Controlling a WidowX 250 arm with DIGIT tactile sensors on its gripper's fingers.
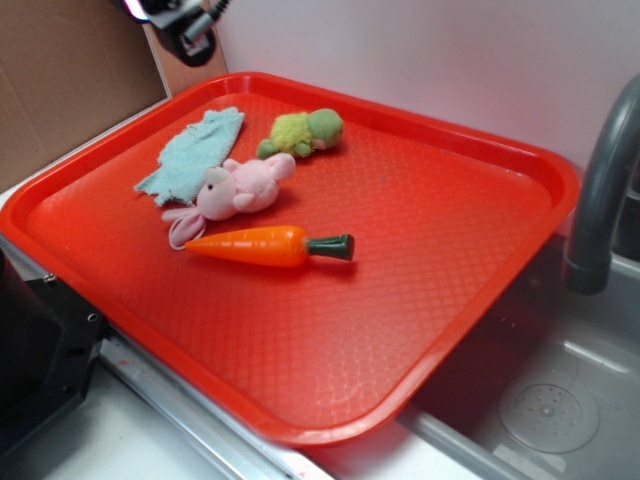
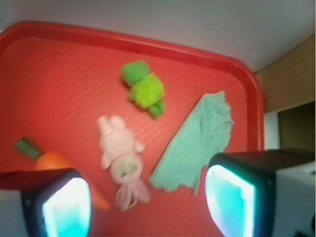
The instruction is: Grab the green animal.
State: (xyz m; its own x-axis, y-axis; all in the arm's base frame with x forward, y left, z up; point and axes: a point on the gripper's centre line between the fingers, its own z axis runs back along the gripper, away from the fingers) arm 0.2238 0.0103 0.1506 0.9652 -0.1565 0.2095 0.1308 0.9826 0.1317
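A red tray point(image 1: 480, 260) fills the worktop, with a sink point(image 1: 560, 400) at its four o'clock edge; on the tray, four things are gathered toward the eleven o'clock corner: a pale blue cloth point(image 1: 195, 152), an orange carrot point(image 1: 262, 245), a pink bunny point(image 1: 237, 190) touching the cloth, and the green turtle point(image 1: 303, 133), which lies at one o'clock of the bunny, just beside it and untouched. The gripper point(image 2: 148, 202) is held high above the tray, its jaws wide apart and nothing between them; in the wrist view the turtle point(image 2: 144, 89) is seen at twelve o'clock of the gap. The approach is judged barely begun; a forward move past the bunny, then a descent over the turtle, is called for.
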